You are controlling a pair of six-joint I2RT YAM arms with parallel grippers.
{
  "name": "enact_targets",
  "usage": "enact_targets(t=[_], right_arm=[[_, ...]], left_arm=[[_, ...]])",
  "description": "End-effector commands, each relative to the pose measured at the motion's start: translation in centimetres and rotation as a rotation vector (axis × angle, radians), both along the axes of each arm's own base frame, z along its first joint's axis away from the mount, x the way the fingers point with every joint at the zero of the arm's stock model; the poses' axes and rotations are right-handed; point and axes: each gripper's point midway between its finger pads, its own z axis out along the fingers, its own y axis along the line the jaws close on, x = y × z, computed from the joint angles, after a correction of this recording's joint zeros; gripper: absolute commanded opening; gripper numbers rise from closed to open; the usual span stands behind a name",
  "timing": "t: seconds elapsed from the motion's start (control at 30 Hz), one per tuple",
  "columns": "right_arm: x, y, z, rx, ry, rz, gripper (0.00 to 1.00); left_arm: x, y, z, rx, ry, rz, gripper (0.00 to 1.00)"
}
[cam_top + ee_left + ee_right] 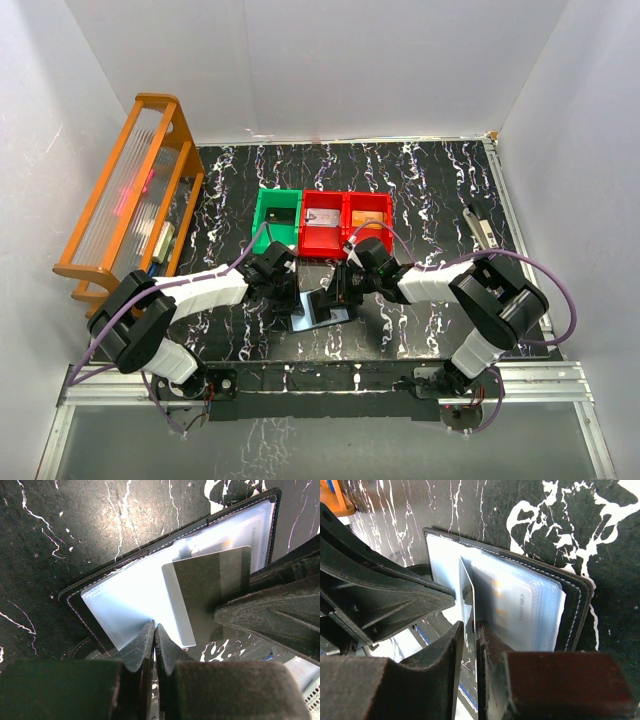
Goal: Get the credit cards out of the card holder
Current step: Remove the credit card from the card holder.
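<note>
Pinning is the job on the left: my left hand (154, 632) is clenched tight, its tips resting on the near edge of the card holder (125, 587), I judge to keep it spread open and flat on the tabletop (75, 530). A credit card (210, 590) stands partly out of the right panel's sleeves, tilted up, because my right hand (470, 627) is grasping its edge to draw it free.

The card holder (325, 315), dark outside with light-blue inner sleeves, is seen spread open at lower centre of the overhead view. A grey card (210, 587) is lifted edge-up, partly drawn out; other cards (512, 607) are left sleeved.
</note>
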Motion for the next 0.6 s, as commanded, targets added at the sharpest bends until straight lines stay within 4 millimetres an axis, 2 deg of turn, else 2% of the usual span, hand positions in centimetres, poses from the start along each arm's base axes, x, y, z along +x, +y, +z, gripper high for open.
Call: enact_targets(t=[0.0,0.13,0.4,0.57], right_arm=[[0.3,0.0,1.0,0.015,-0.038,-0.006,0.12],[0.5,-0.2,1.2,0.002,-0.045,-0.018,0.00],[1.6,-1.0,2.8,-0.043,-0.107,-0.063,0.00],[2.2,-1.3,4.1,-0.060,-0.164,-0.069,0.00]], left_arm=[[-1.2,2.5,-1.4,0.120,0.039,-0.002,0.00],[-1.2,2.5,-1.3,0.123,0.039,-0.004,0.00],[-1.0,2.7,-0.9,0.122,0.021,0.004,0.00],[-0.3,2.1,0.5,0.084,-0.027,0.005,0.02]])
